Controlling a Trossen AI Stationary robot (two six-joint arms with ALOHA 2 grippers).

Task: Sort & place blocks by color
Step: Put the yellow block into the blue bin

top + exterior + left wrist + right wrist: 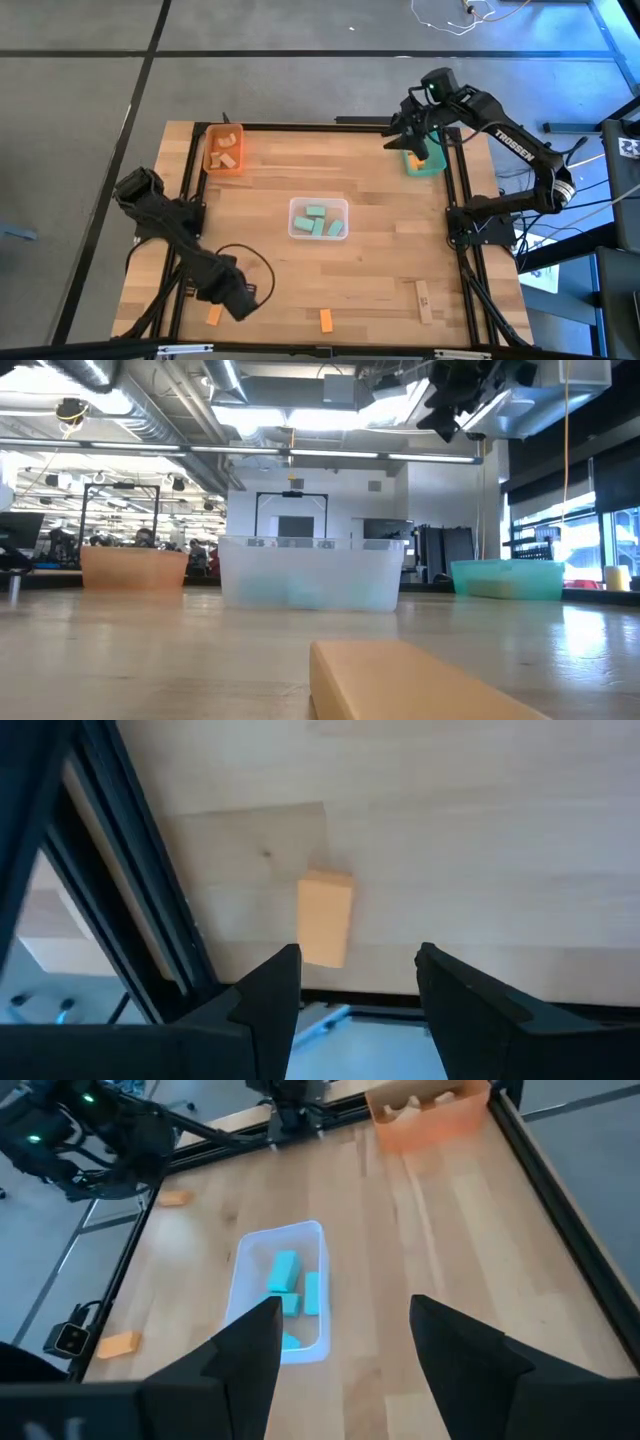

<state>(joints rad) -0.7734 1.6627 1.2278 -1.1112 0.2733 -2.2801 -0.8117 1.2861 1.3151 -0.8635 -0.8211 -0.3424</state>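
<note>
At the table's near left corner, left gripper point(232, 298) hovers partly open, empty, just beside an orange block point(324, 918); should drop straight down, straddling its narrow sides. Right gripper point(412, 140) open, empty, over the teal tray point(432, 164).

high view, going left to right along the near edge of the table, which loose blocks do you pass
Orange block by the left gripper → orange block near the middle → tan wooden block toward the right.
</note>
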